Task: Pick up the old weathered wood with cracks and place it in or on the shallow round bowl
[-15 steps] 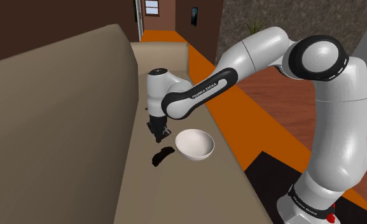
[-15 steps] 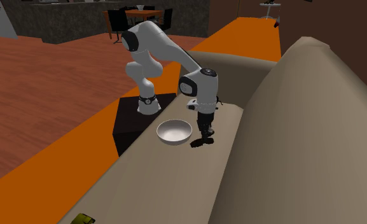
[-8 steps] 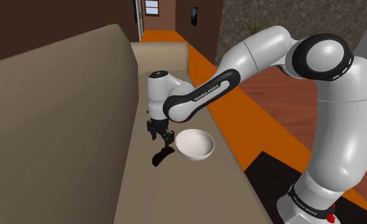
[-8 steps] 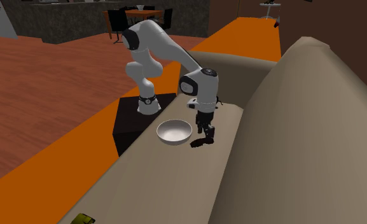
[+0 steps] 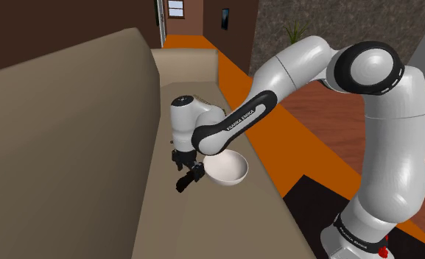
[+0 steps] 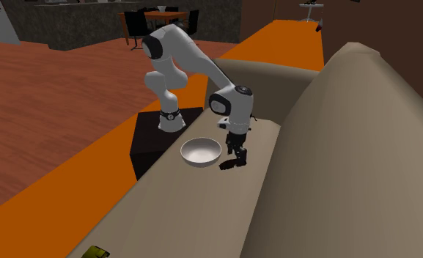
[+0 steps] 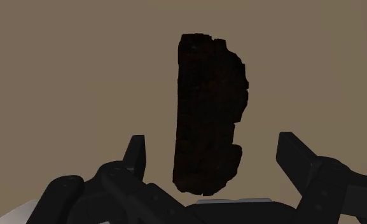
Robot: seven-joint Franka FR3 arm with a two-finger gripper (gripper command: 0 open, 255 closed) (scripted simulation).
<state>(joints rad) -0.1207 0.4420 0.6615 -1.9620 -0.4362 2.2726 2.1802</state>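
Shoulder view is showing a big beige sofa [image 5: 56,140], and its flat seat surface is carrying the task's things. The white arm [image 5: 299,62] is reaching from its stand at the lower right of this view, up and then down toward the seat. In the second exterior view the arm [image 6: 174,44] is bending down over the same surface.

A shallow round white bowl [image 5: 229,168] is sitting upright on the seat, and it is looking plain and smooth in the second exterior view too [image 6: 200,152].

The black gripper [image 5: 191,171] is hanging low, just beside the bowl, on the side of the sofa's backrest [image 6: 237,152]. In the wrist view the gripper [image 7: 212,143] is showing its two fingers [image 7: 136,153] spread wide apart, and they are gripping nothing.

The piece of wood [image 7: 207,108] is lying flat on the beige seat, with its near end between the fingers but touching neither of them. It is long and narrow, very dark brown, almost black. Its edges are looking rough and broken, with a deep notch on one long side, and thin cracks are running along its length. In the shoulder view the wood [image 5: 183,182] is lying just under the gripper and near the bowl, not touching it; the second exterior view is showing the wood [image 6: 228,164] the same way.
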